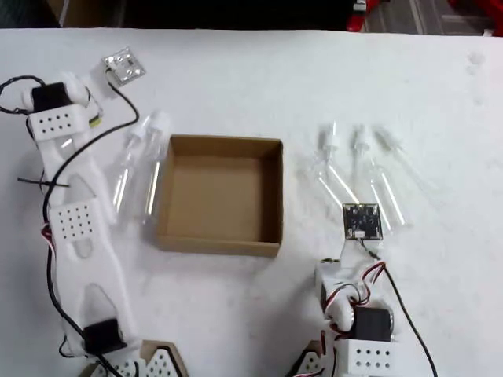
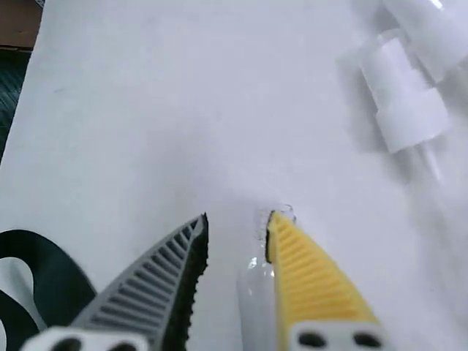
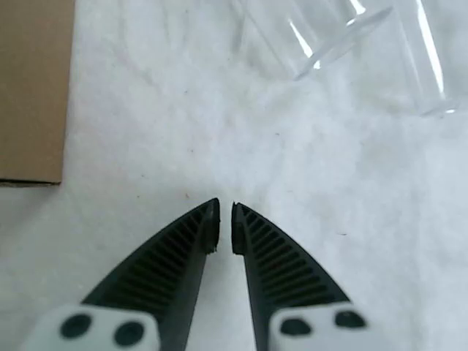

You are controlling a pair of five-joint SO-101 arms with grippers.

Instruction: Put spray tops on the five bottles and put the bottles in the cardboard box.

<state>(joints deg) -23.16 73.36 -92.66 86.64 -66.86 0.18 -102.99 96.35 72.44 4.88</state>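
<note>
Box point(image 1: 217, 243) seen empty on the desk point(image 1: 236, 78); nothing packed yet.
Two bottles point(image 1: 363, 177) are laid right of it, three left. One bottle point(image 2: 252, 292) is straddled by the left gripper point(image 2: 238, 219), jaws half open, only the yellow one touched; it could be rolled away on closing. Right gripper point(image 3: 225, 212): jaws almost closed, empty. A spray top point(image 2: 406, 102) is left lying near.

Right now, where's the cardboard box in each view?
High view: cardboard box at the centre, open top up.
Left wrist view: can't place it; a brown sliver at the frame edge is too little to tell.
Right wrist view: its brown side, off to one side of the right claw, not touching.
Shared landmark: clear bottles lying right of the box; their bases lie ahead of the right claw.
</note>
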